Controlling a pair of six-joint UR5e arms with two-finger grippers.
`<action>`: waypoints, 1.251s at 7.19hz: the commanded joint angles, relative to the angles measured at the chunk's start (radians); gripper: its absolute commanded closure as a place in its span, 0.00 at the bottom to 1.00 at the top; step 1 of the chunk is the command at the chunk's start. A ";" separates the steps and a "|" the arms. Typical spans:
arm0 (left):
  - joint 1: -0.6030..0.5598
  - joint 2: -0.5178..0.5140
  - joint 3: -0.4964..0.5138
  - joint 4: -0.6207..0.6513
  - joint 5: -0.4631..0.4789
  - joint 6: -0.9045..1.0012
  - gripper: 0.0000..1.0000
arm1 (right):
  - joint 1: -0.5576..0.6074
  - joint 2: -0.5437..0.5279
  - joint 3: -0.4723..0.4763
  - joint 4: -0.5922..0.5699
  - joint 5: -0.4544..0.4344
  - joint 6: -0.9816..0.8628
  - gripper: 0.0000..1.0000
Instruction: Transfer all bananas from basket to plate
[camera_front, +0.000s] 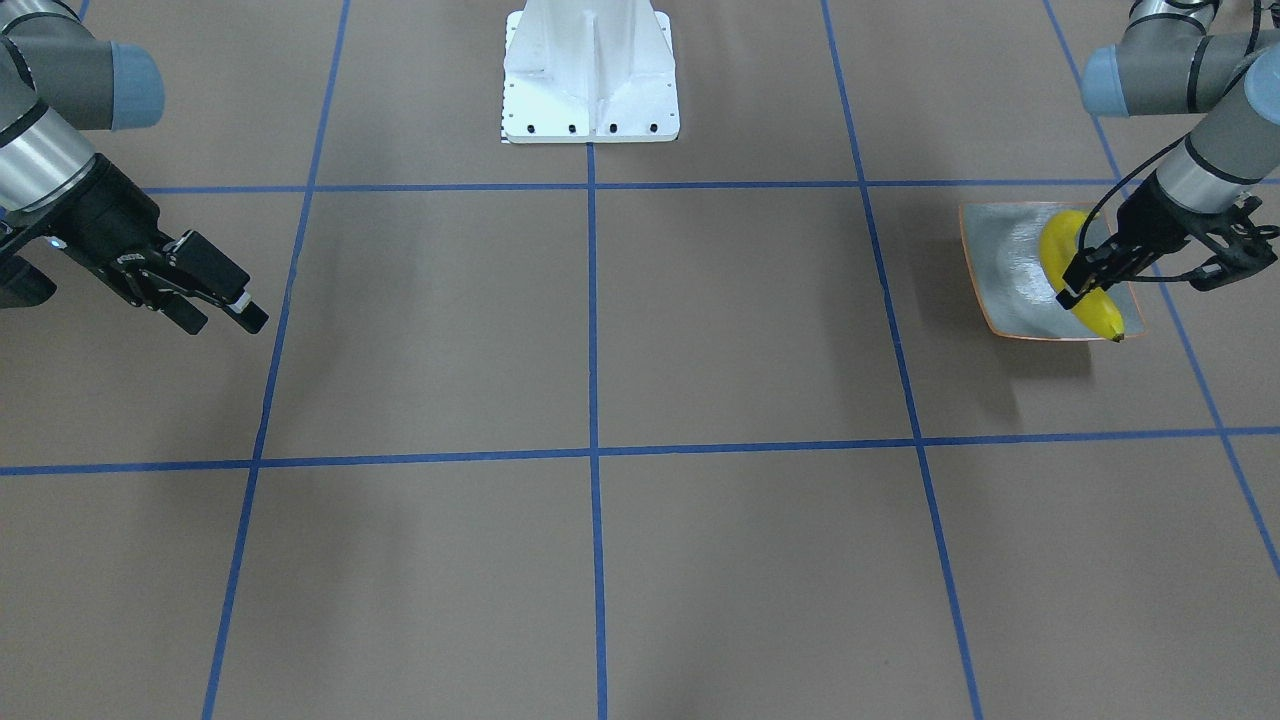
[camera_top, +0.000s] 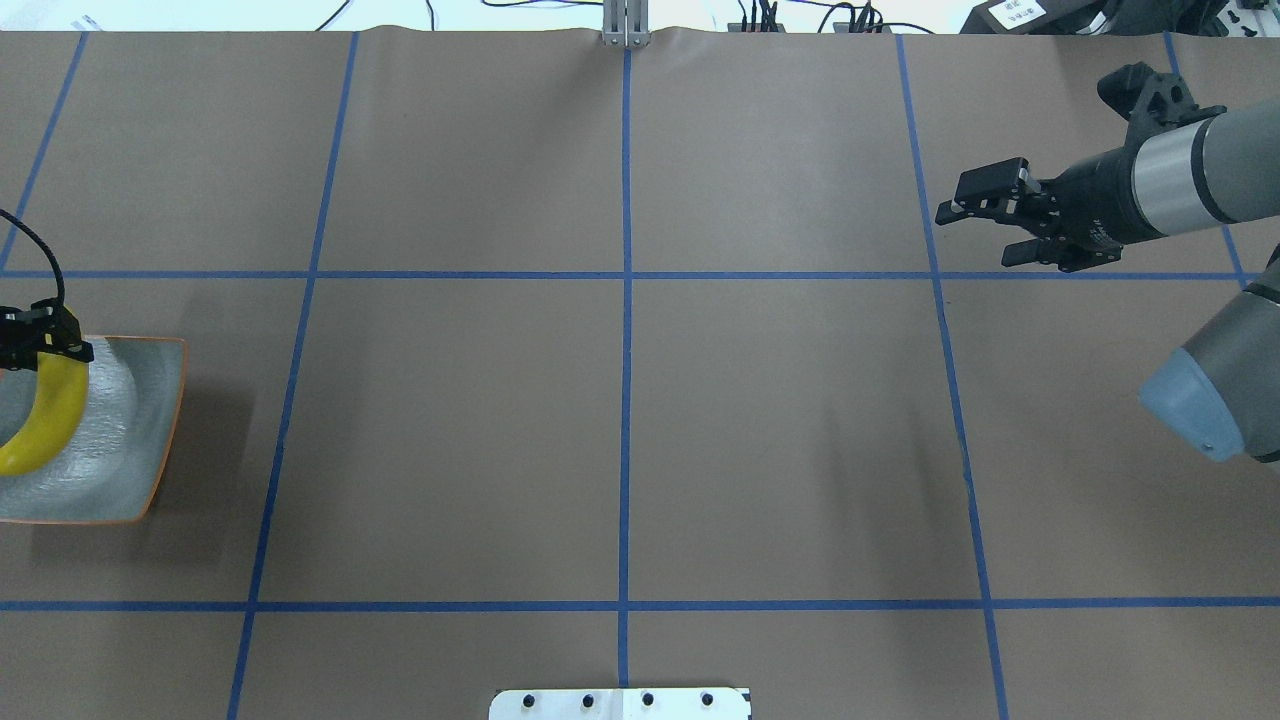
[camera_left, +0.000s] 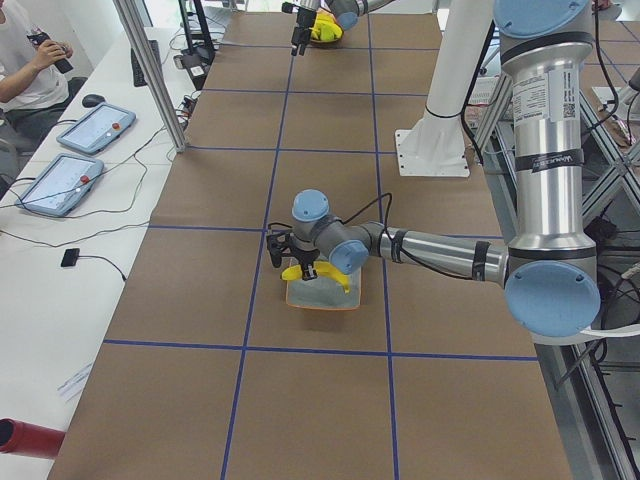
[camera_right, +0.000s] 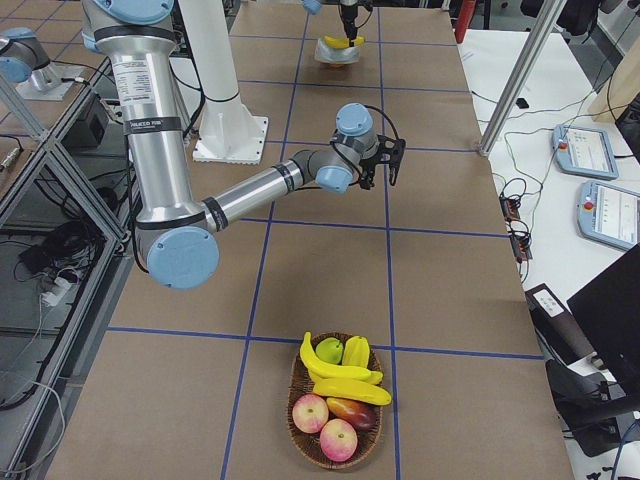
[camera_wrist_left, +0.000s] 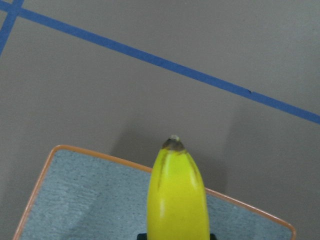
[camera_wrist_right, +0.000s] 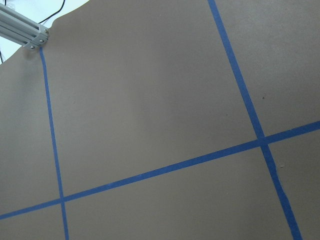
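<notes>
One yellow banana is held above the grey-green plate with the orange rim, its dark tip over the plate's edge. My left gripper is shut on this banana over the plate; the left wrist view shows the banana sticking out from between the fingers. My right gripper hangs open and holds nothing above bare table, far across from the plate. The basket shows only in the side views, with more bananas in it.
Red apples and a green fruit share the basket. The white robot base stands at the table's middle edge. Blue tape lines cross the brown table. A person sits by tablets beside the table.
</notes>
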 joint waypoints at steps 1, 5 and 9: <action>0.004 -0.006 0.014 0.002 -0.001 0.002 1.00 | 0.000 0.003 -0.004 0.002 -0.001 -0.001 0.00; 0.030 -0.016 0.019 0.000 0.001 0.003 0.48 | 0.000 0.004 -0.004 0.005 -0.001 -0.001 0.00; 0.033 -0.017 0.005 -0.003 -0.001 0.003 0.36 | 0.000 0.010 -0.004 0.005 -0.001 -0.001 0.00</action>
